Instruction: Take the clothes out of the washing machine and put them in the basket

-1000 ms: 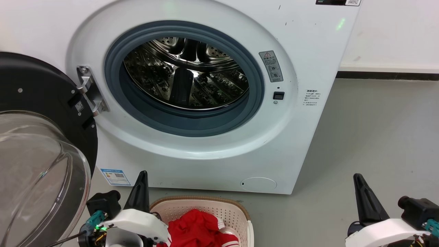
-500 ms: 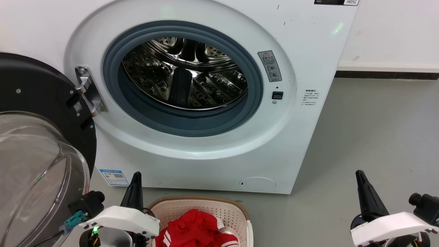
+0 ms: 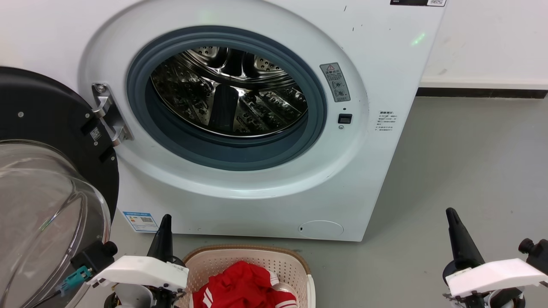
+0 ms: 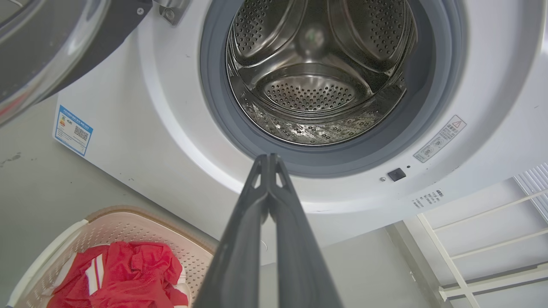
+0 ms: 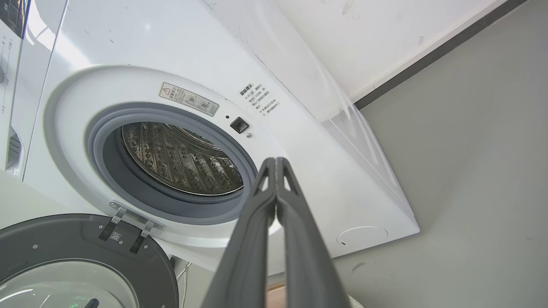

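Red striped fabric garment (image 3: 244,284) in cream perforated plastic basket (image 3: 293,263), 6 o'clock of white front-load washer (image 3: 385,55); L gripper (image 4: 269,158), R gripper (image 5: 276,161) closed, empty.

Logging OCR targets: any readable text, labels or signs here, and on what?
No words legible.
Grey warning label, washing machine front: red triangle sign, text too small.
Printed lines right of it: too small.
Blue sticker, lower front: QR code, text blurred.
Door sticker: QR code.

left end effector (image 3: 165,223) shifted left, right end effector (image 3: 451,215) slightly right
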Available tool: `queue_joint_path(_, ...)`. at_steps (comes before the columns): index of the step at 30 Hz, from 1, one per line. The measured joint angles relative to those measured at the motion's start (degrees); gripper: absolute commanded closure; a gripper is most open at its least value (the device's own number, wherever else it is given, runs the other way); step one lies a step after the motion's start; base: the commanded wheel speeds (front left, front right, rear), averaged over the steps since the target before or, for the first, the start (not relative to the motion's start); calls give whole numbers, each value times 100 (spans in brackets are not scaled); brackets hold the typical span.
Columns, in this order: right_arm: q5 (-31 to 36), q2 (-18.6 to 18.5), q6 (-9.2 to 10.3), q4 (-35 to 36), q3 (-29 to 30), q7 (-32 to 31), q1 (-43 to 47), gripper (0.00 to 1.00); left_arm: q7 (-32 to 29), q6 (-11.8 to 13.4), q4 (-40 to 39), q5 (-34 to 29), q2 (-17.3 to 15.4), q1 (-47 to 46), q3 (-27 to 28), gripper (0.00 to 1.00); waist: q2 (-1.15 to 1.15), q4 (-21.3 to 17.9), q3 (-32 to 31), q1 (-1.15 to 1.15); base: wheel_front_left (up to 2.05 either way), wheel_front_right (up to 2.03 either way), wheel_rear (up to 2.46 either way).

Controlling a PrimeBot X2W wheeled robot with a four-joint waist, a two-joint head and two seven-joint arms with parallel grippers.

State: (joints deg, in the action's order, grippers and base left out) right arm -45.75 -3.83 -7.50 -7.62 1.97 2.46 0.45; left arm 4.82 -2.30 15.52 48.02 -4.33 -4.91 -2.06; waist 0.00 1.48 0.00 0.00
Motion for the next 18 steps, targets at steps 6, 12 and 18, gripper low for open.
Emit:
queue_joint_path(6, -500, -8, 0, -62, 19, -57, -50, 100, -114, -49, -12, 443, 19, -4, 80, 100, 0, -11, 1, 0, 0, 0, 0)
queue_joint_path(12, -1006, -13, 0, -129, 40, -151, -136, 100, -238, -108, -30, 911, 41, -13, 180, 100, 0, -23, 3, 1, 0, 0, 0)
queue_joint_path(18, -1419, -18, 0, -183, 65, -209, -181, 100, -327, -148, -37, 1292, 54, -15, 250, 100, 0, -34, 4, 1, 0, 0, 0)
